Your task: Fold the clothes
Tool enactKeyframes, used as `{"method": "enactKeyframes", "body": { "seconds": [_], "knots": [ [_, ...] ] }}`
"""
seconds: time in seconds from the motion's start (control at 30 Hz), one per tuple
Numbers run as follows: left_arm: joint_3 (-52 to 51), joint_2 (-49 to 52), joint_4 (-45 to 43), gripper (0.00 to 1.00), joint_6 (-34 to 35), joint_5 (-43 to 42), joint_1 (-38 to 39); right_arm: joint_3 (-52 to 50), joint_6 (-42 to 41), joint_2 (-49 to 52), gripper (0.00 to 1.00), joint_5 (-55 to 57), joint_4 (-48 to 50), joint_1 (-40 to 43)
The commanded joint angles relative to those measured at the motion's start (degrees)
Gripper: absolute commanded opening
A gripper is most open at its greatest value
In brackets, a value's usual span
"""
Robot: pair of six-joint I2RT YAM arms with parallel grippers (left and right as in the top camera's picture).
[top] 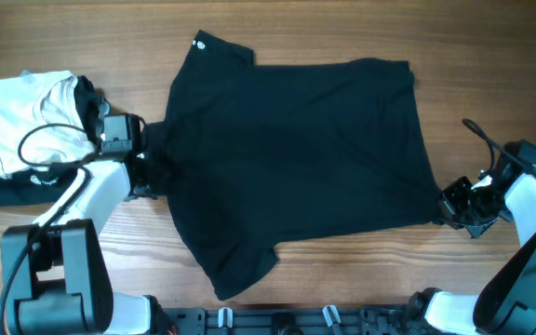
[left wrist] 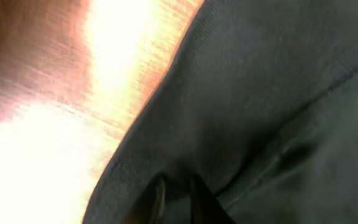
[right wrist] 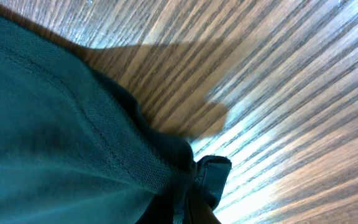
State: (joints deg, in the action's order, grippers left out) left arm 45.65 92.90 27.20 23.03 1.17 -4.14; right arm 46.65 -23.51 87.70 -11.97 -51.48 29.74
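Observation:
The clothes [top: 296, 158], a large black T-shirt, lie spread out across the middle of the wooden table, one sleeve pointing to the front and one to the back. My left gripper [top: 147, 167] sits at the shirt's left edge. In the left wrist view its fingers stand close together [left wrist: 178, 200] with dark fabric [left wrist: 278, 93] bunched between them. My right gripper [top: 447, 207] is at the shirt's front right corner. In the right wrist view it is shut [right wrist: 188, 205] on a pinched fold of the hem [right wrist: 211, 177], and the cloth [right wrist: 42, 124] trails off to the left.
A folded white garment [top: 17, 121] lies on a folded black one [top: 7, 191] at the table's left edge, close behind my left arm. A black cable [top: 40, 140] loops over them. The arm bases [top: 54, 279] stand along the front edge.

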Motion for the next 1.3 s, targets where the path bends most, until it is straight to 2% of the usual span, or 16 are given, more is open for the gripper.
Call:
{"method": "enactKeyframes", "body": {
  "seconds": [0.0, 0.13, 0.23, 0.37, 0.43, 0.6, 0.63, 0.77, 0.83, 0.97, 1.03, 1.07, 1.1, 1.13, 1.2, 1.27],
  "knots": [
    [4.6, -4.9, 8.9, 0.25, -3.3, -9.5, -0.3, 1.0, 0.2, 0.0, 0.05, -0.1, -0.2, 0.2],
    [5.3, -12.9, 20.1, 0.36, -2.6, -17.8, 0.6, 1.0, 0.2, 0.0, 0.05, -0.1, 0.2, 0.2],
    [3.4, -14.2, 27.1, 0.37, 0.4, -23.1, 2.5, 1.0, 0.2, 0.0, 0.05, -0.1, 0.6, 0.2],
    [-3.8, -14.2, 23.8, 0.38, 5.2, -24.7, 9.3, 1.0, 0.2, 0.0, 0.05, -0.1, 0.7, 0.2],
    [-8.1, -14.2, 20.1, 0.41, 7.7, -24.7, 14.5, 1.0, 0.2, 0.0, 0.05, -0.1, 0.7, 0.2],
    [-13.1, -14.2, 22.2, 0.41, 13.5, -24.3, 21.5, 1.0, 0.2, 0.0, 0.05, -0.1, 0.9, 0.2],
    [-13.4, -14.2, 22.9, 0.42, 13.5, -24.3, 21.8, 1.0, 0.2, 0.0, 0.05, -0.1, 0.8, 0.2],
    [-15.8, -14.1, 22.6, 0.55, 14.8, -24.3, 25.6, 1.0, 0.2, 0.0, 0.06, -0.1, 0.9, 0.2],
    [-16.6, -14.2, 21.6, 0.56, 18.1, -24.5, 28.1, 1.0, 0.2, 0.0, 0.06, -0.1, 0.9, 0.2],
    [-16.6, -14.2, 21.0, 0.56, 18.2, -29.9, 31.0, 1.0, 0.2, 0.0, 0.06, -0.1, 0.9, 0.2],
    [-16.6, -14.2, 21.0, 0.51, 18.2, -31.6, 32.9, 1.0, 0.2, 0.0, 0.06, -0.1, 0.9, 0.2],
    [-16.6, -14.2, 21.0, 0.46, 18.2, -31.6, 34.2, 1.0, 0.2, 0.0, 0.06, -0.1, 0.9, 0.2],
    [-16.6, -14.2, 21.0, 0.4, 18.2, -31.6, 34.8, 1.0, 0.2, 0.0, 0.06, -0.1, 0.9, 0.2],
    [-16.6, -14.2, 21.0, 0.29, 18.2, -31.6, 35.2, 1.0, 0.2, 0.0, 0.06, -0.1, 0.9, 0.2],
    [-16.6, -14.2, 21.3, 0.13, 18.2, -31.6, 35.3, 1.0, 0.2, 0.0, 0.06, -0.1, 0.9, 0.2],
    [-16.6, -14.2, 21.7, 0.04, 18.2, -31.8, 35.3, 1.0, 0.7, 0.0, 0.06, -0.1, 0.9, 0.2]
  ]
}}
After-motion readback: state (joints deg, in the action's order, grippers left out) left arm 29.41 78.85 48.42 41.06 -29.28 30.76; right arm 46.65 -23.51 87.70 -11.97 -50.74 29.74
